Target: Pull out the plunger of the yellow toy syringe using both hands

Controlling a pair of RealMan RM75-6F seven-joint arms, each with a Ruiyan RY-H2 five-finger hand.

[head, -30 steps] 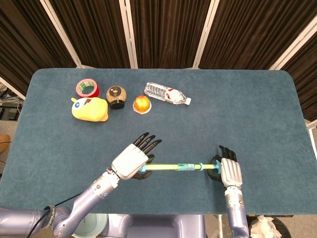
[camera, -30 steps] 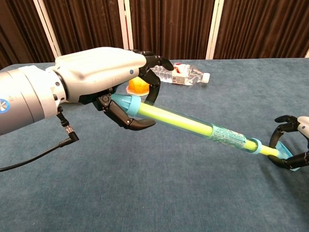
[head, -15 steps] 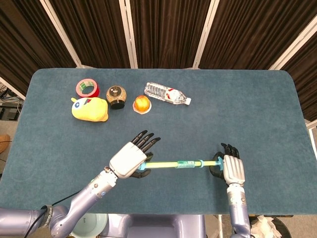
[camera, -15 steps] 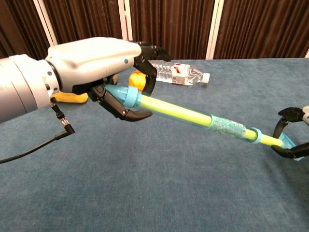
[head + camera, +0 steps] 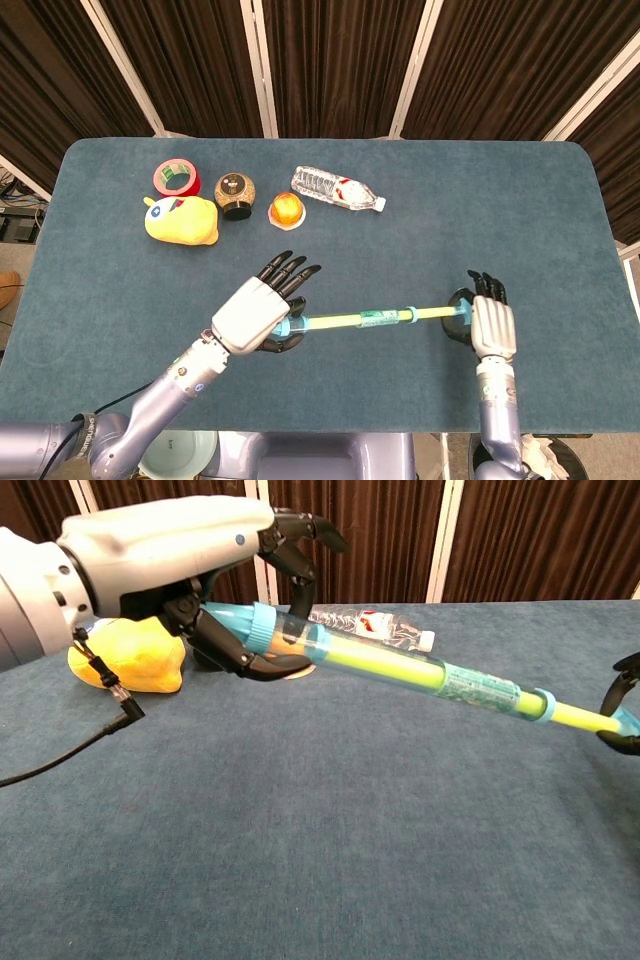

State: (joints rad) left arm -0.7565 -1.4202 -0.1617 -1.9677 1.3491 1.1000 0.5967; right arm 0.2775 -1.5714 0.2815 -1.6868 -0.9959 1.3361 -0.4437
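The yellow toy syringe [image 5: 360, 319] [image 5: 400, 669] has a clear barrel with blue ends and is held tilted above the table, its left end higher, between both hands. My left hand [image 5: 258, 312] [image 5: 190, 555] grips the blue tip end of the barrel. My right hand [image 5: 490, 325] [image 5: 625, 705] holds the blue plunger cap at the far right; only its fingertips show in the chest view. A short stretch of yellow plunger rod [image 5: 435, 313] [image 5: 580, 717] shows between the barrel's blue flange and the right hand.
At the back left of the blue table [image 5: 500, 220] sit a red tape roll [image 5: 176, 178], a yellow plush toy [image 5: 181, 220] [image 5: 125, 655], a brown round jar [image 5: 235, 194], an orange cup [image 5: 287, 210] and a lying water bottle [image 5: 337, 189] [image 5: 375, 627].
Both hands have drawn apart: the left moved left and up with the barrel, the right moved right, and more yellow plunger rod shows past the barrel's flange.
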